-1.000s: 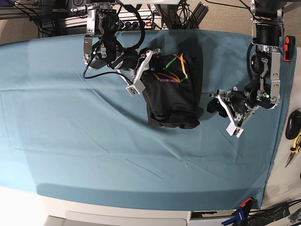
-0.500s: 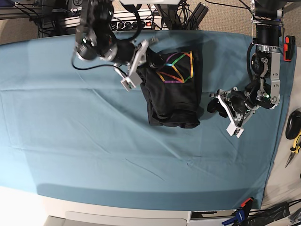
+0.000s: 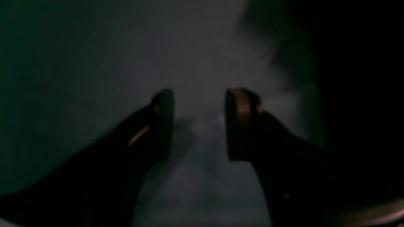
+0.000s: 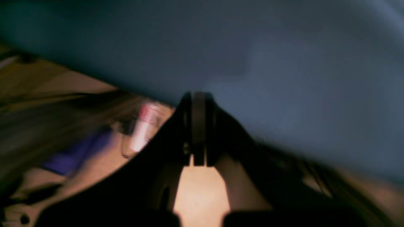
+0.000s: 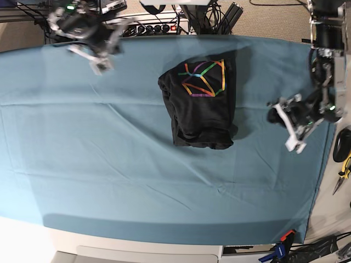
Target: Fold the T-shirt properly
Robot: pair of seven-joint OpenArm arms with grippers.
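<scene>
A: How does the left pincer (image 3: pixel 199 124) stand?

B: Its jaws are apart with nothing between them; the left wrist view shows only dim grey cloth in the gap. In the base view it (image 5: pixel 289 125) hangs over the teal cloth (image 5: pixel 109 164), off the shirt's side nearest the tools, well apart from the shirt.

A: And the right pincer (image 4: pixel 198 126)?

B: Its jaws are pressed together and hold nothing. In the base view it (image 5: pixel 98 57) is blurred, near the bench's far edge, well away from the shirt on the opposite side.

A: Where is the shirt (image 5: pixel 200 104)?

B: It lies on the cloth-covered bench, folded into a compact dark bundle between the two pincers, touching neither. The rainbow line print (image 5: pixel 203 78) faces up on the end nearest the bench's far edge. The near end is a rounded roll of fabric, a little bunched.

A: Anything else close by?

B: Beyond the cloth's edge past the left pincer lie yellow-handled pliers (image 5: pixel 344 170). Behind the far edge sits a power strip (image 5: pixel 159 26) with cables.
</scene>
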